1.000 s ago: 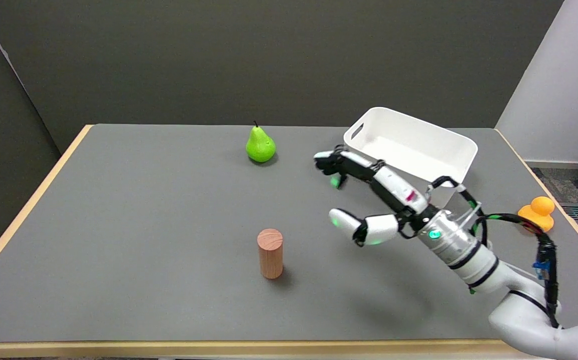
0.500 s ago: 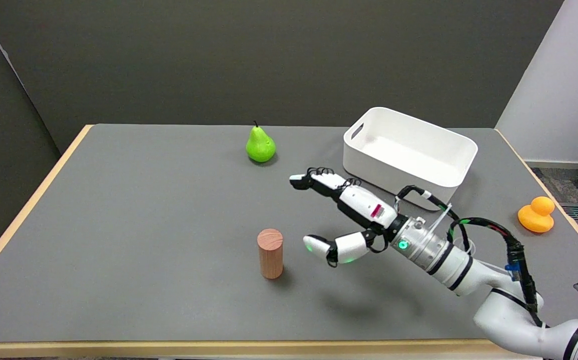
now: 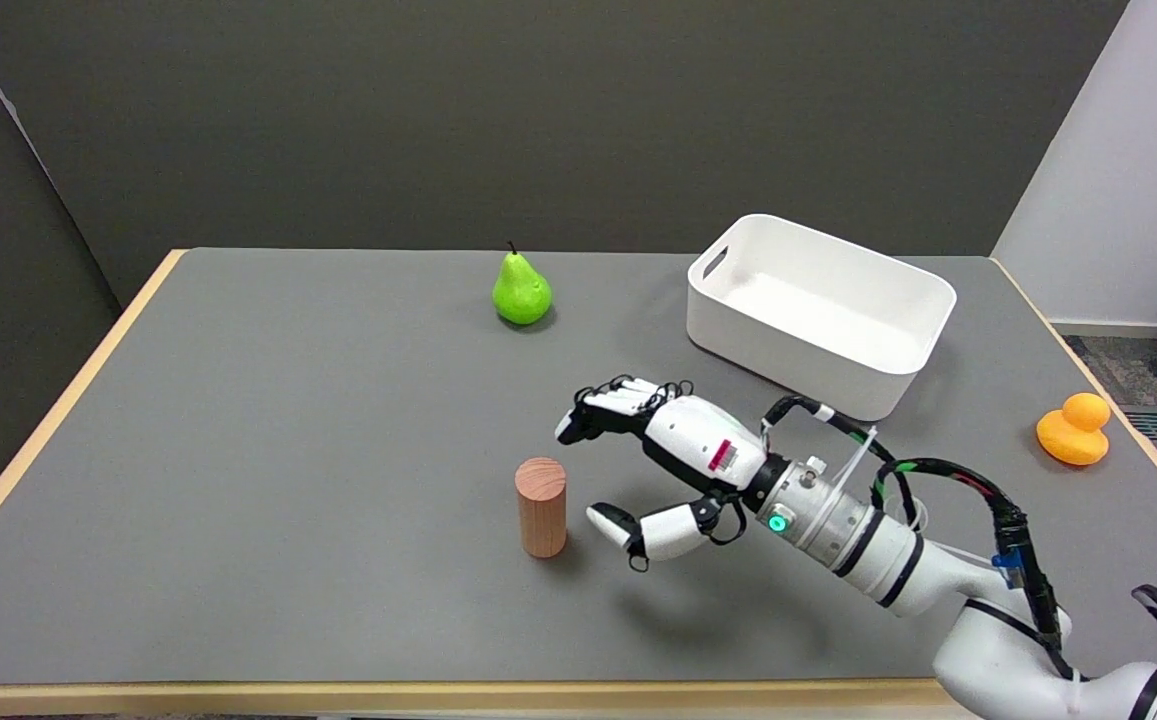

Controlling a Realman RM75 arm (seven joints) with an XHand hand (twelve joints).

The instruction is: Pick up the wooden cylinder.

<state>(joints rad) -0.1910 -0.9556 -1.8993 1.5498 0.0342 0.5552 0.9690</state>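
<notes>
Just one camera here, up above the near edge of the worktop (image 3: 288, 450), looking down and across toward the far edge.

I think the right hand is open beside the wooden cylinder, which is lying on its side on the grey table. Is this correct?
Not quite. In the head view the wooden cylinder is standing upright on one flat end, not lying on its side. The rest holds: the right hand is open beside it, fingers apart and not touching it, and it stands on the grey table.
</notes>
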